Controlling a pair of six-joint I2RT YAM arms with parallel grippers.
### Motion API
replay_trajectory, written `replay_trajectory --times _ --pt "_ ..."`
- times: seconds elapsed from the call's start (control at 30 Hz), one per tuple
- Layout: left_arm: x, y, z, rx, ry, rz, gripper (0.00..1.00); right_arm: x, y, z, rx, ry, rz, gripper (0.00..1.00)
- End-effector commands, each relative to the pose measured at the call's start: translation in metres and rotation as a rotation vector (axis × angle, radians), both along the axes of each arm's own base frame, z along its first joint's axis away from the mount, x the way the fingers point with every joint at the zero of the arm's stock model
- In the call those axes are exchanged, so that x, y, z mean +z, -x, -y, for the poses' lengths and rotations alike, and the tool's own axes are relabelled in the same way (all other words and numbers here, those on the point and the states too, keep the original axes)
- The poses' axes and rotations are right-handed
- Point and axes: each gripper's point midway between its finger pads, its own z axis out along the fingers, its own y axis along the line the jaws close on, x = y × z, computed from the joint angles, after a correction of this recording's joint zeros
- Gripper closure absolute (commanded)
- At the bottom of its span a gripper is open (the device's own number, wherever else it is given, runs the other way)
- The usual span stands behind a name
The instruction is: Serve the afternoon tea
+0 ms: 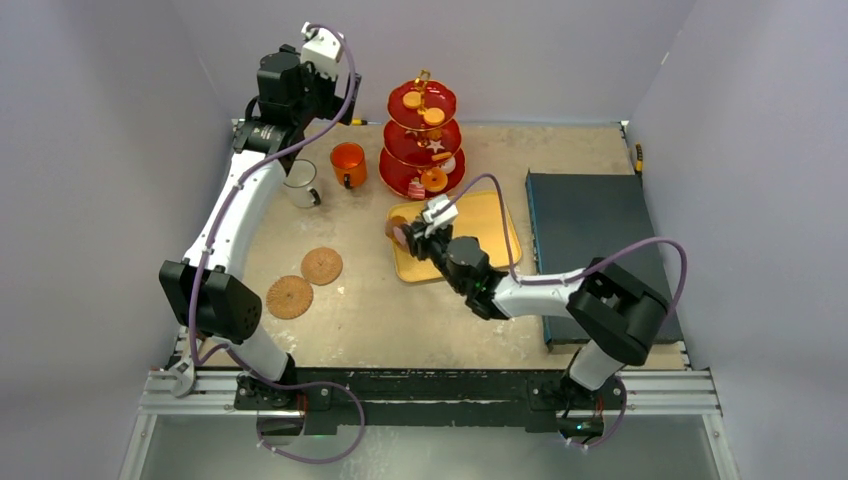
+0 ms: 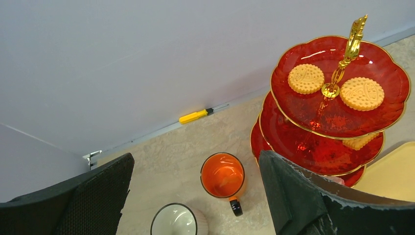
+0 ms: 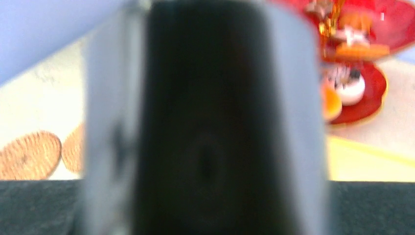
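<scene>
- We find the right gripper well above the left rim of the flat yellow tray, centre-right of the tabletop, with a small brown-and-pink toy pastry. Its jaws hold the pastry; a dark blur fills the right wrist view.
- Risk: a shallow pinch lets the pastry slip off the tray rim onto the tabletop.
- The red three-tier gold-rimmed stand stands near the far edge, just beyond the tray, and its lower tiers look crowded.
- Risk: a lift toward it clips a tier rim or the gold handle and shakes the round yellow biscuits loose.
- The left gripper hangs high near the far left corner, fingers spread wide and empty, above the orange mug and the white mug.
- Both mugs sit well apart from the two round brown coasters near the left edge.
- Risk: a glossy mug twists or tips in a two-finger hold, or lands off its coaster.
</scene>
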Motion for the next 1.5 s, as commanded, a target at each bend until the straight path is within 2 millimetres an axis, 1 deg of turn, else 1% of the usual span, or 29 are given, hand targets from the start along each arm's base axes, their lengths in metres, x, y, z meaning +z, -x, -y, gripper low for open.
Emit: replay_trajectory --times 0.0,0.03,0.1,0.17,0.2,0.27,0.33,0.53,0.57,0.83,0.9,0.93,1.0,1.07,1.13,1.23,1.27,1.33,1.4,1.47 --pt "0.047 0.008 -0.003 -0.004 0.033 0.105 0.01 0.075 -0.038 -0.021 -0.029 -0.120 0.179 0.67" --pt "0.047 0.008 -0.003 -0.004 0.034 0.106 0.00 0.081 -0.049 -0.023 -0.041 -0.135 0.194 0.67" --pt "0.048 0.007 -0.003 -0.003 0.033 0.109 0.01 0.085 -0.070 -0.026 -0.063 -0.149 0.211 0.67" --pt "0.048 0.007 -0.004 -0.001 0.028 0.112 0.01 0.081 -0.089 -0.030 -0.082 -0.151 0.217 0.67" --pt "0.048 0.007 -0.004 0.000 0.026 0.113 0.01 0.086 -0.099 -0.032 -0.094 -0.162 0.228 0.67" --pt "0.048 0.005 -0.006 0.003 0.022 0.116 0.01 0.083 -0.113 -0.033 -0.114 -0.165 0.232 0.67" --pt "0.047 0.003 -0.006 0.003 0.022 0.114 0.01 0.081 -0.124 -0.034 -0.130 -0.150 0.248 0.67" --pt "0.044 -0.001 -0.007 0.003 0.021 0.113 0.01 0.072 -0.143 -0.037 -0.181 -0.137 0.274 0.67" --pt "0.044 -0.001 -0.007 0.002 0.022 0.113 0.01 0.073 -0.146 -0.037 -0.196 -0.142 0.288 0.67" --pt "0.039 -0.001 -0.008 0.002 0.019 0.100 0.01 0.064 -0.165 -0.022 -0.348 -0.167 0.360 0.65" --pt "0.039 -0.001 -0.009 0.003 0.018 0.099 0.01 0.062 -0.169 -0.023 -0.361 -0.165 0.365 0.62" --pt "0.039 -0.001 -0.009 0.004 0.019 0.099 0.01 0.060 -0.170 -0.024 -0.363 -0.162 0.362 0.58" --pt "0.039 -0.001 -0.009 0.004 0.020 0.098 0.01 0.060 -0.171 -0.024 -0.366 -0.166 0.359 0.48" --pt "0.039 -0.001 -0.009 0.004 0.022 0.097 0.01 0.060 -0.169 -0.023 -0.364 -0.172 0.352 0.41" --pt "0.038 0.000 -0.009 0.001 0.023 0.093 0.01 0.061 -0.163 -0.022 -0.342 -0.174 0.345 0.36" --pt "0.037 0.000 -0.008 -0.003 0.026 0.091 0.01 0.067 -0.149 -0.019 -0.310 -0.175 0.336 0.34" --pt "0.038 0.001 -0.008 -0.006 0.026 0.091 0.01 0.071 -0.143 -0.017 -0.301 -0.181 0.334 0.34" --pt "0.038 0.002 -0.007 -0.007 0.032 0.091 0.01 0.072 -0.127 -0.012 -0.280 -0.183 0.317 0.34" --pt "0.038 0.004 -0.007 -0.009 0.037 0.089 0.01 0.077 -0.105 -0.007 -0.253 -0.180 0.297 0.34" --pt "0.036 0.006 -0.007 -0.012 0.038 0.083 0.01 0.072 -0.084 0.005 -0.246 -0.165 0.255 0.34"
